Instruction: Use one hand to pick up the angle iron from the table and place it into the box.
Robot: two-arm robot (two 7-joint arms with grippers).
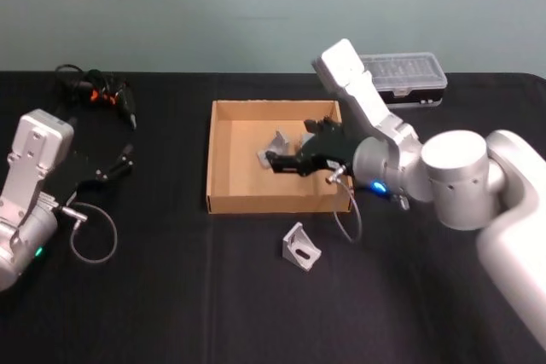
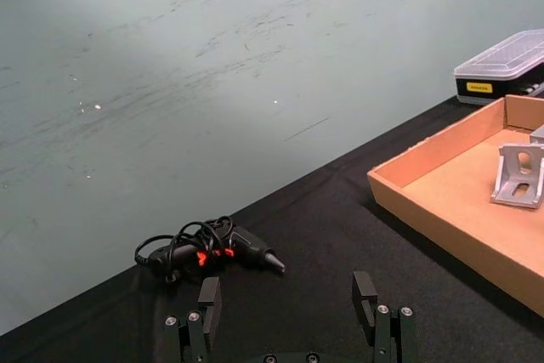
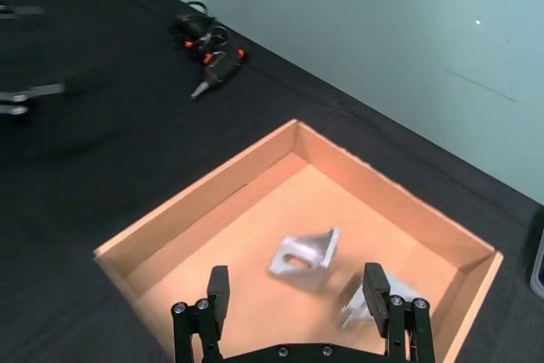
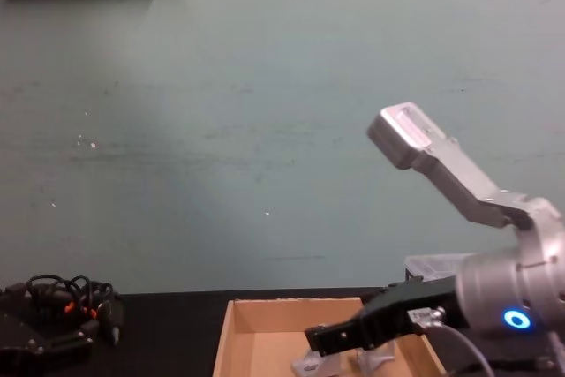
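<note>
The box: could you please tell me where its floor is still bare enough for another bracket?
Bare floor lies along the left and front walls of the box. The middle and right are crowded: two brackets under the open right hand.

We see a matt black, cloth-like worktop [image 1: 171, 296], a box [image 1: 273, 203] of plain tan cardboard, an angle iron [image 1: 300, 247] of dull grey metal, and a black plastic case [image 2: 489, 88] with a clear, glossy lid [image 2: 510, 53].
</note>
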